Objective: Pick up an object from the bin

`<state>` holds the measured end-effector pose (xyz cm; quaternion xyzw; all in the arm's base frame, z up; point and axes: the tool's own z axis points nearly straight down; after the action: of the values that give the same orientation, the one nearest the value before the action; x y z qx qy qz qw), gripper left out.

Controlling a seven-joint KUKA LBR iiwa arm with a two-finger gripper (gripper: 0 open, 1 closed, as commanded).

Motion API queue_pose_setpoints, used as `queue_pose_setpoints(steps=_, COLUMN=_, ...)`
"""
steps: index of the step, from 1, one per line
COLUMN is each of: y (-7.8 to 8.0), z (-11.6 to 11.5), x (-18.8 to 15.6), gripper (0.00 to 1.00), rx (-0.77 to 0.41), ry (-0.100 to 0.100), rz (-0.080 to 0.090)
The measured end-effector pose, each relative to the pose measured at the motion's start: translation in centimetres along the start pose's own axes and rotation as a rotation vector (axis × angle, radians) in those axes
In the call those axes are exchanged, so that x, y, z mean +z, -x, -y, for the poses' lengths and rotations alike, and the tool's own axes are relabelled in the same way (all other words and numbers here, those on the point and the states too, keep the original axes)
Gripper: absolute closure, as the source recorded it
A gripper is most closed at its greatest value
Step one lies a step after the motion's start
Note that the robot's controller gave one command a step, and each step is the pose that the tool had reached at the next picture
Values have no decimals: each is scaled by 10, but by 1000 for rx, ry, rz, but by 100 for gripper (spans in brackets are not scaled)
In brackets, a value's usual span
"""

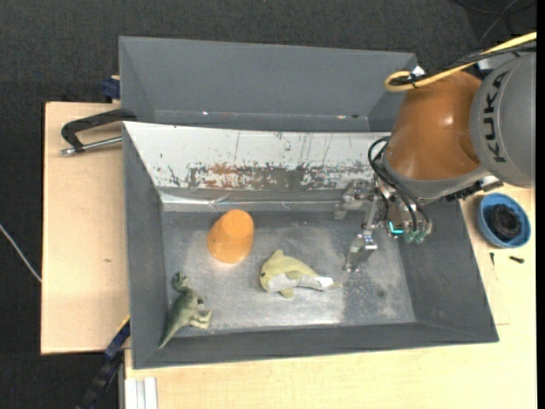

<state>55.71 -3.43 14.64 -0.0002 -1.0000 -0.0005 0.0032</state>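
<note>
A: Likeliest pick?
B: Pale yellow soft toy (285, 273), mid-floor of the bin (387, 301). The claw (361, 250) hangs just beside it, toward the right wall, seemingly empty. Can't tell how wide it's open.
A: Others?
B: Orange cup (231, 236) and a green dinosaur (185, 309) in the lower-left corner. Both farther off, so poorer candidates.

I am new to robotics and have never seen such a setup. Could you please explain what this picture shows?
One camera looks down into a grey metal bin from above, slightly from one side. The big orange and grey shape at the right is a robot arm. Its gripper, the part that grasps things, hangs over bare floor in the right part of the bin. Three things lie on the floor: an orange cylinder, a pale yellow soft toy beside it, and a small green dinosaur in the near left corner. I see nothing held in the gripper; the pale toy lies nearest to it.
</note>
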Motion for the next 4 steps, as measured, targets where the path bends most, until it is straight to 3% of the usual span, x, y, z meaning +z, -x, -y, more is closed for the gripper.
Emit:
queue_pose_setpoints(steps=1, y=-42, z=-70, x=75, gripper=0, rx=251, ry=2, rz=13)
queue_pose_setpoints(steps=2, y=-60, z=-96, x=45, gripper=0, rx=272, ry=4, rz=11)
queue_pose_setpoints(steps=3, y=-60, z=-83, x=44, gripper=0, rx=336, ry=2, rz=9)
queue_pose_setpoints(steps=4, y=-55, z=-95, x=75, gripper=0, rx=533, ry=4, rz=10)
